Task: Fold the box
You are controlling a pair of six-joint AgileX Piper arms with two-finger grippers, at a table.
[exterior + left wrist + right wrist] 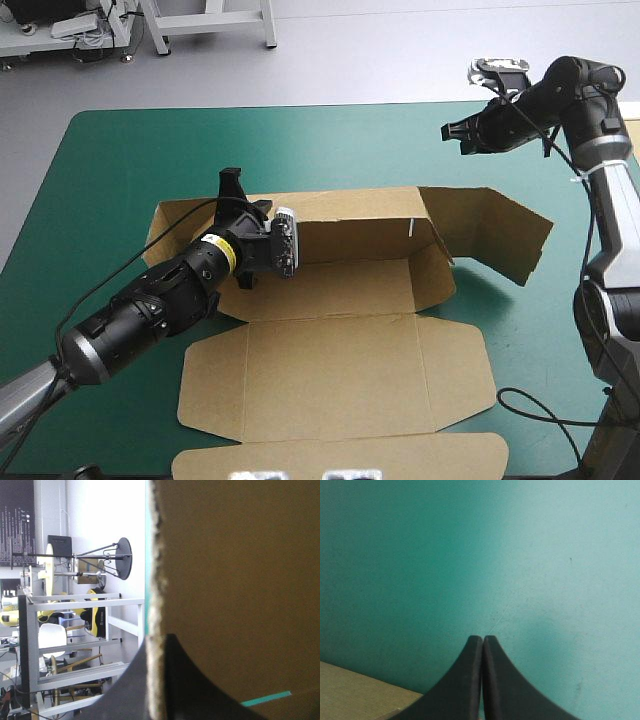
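Observation:
The brown box lies mid-table with its long back wall raised and its lid panel flat toward the near edge. A side flap angles out at the right. My left gripper is at the left end of the back wall. In the left wrist view the wall's cut edge runs between the two black fingers, so the left gripper is shut on the box. My right gripper hangs raised beyond the box's right end, fingers shut and empty. The right wrist view shows this gripper over the cover, with a corner of board beside it.
Bare teal-green cover surrounds the box on the left, far and right sides. The lid's front flap reaches the table's near edge.

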